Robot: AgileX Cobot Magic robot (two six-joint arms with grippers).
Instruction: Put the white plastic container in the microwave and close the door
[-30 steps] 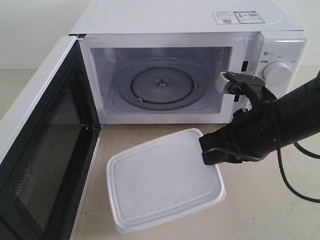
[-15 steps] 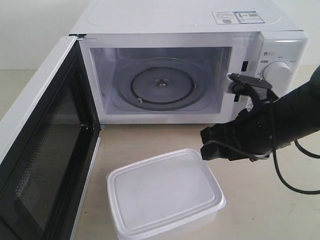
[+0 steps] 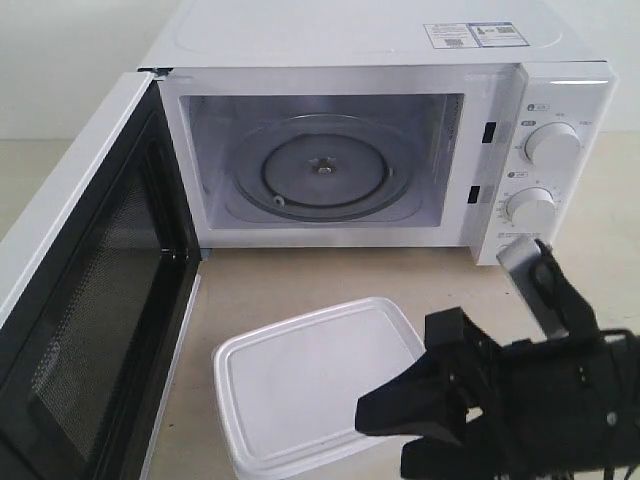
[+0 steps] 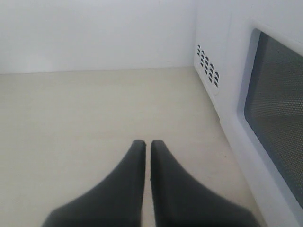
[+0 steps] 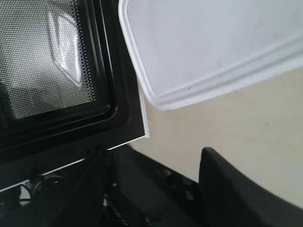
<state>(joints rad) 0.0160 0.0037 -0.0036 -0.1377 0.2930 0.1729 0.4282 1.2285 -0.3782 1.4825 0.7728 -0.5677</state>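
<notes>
The white plastic container (image 3: 310, 380) lies flat with its lid on, on the table in front of the open microwave (image 3: 350, 40). The glass turntable (image 3: 320, 170) is bare. At the left the door (image 3: 100, 300) stands swung wide open. My right gripper (image 3: 385, 440) is open at the container's near right edge, its fingers pointing at the box without holding it. The right wrist view shows the container (image 5: 213, 47) and the door's inner frame (image 5: 47, 71) beyond the right gripper (image 5: 151, 158). My left gripper (image 4: 144, 143) is shut on nothing, outside the door (image 4: 277, 109).
Two round knobs (image 3: 553, 145) sit on the microwave's right panel. The open door takes up the table's left side. In the left wrist view, vent holes (image 4: 208, 61) mark the microwave's side wall, with bare tabletop (image 4: 85, 109) beside it.
My right gripper let go of the container's far right corner, and the box settled flat. The right arm then swung from the microwave's front to the near right.
</notes>
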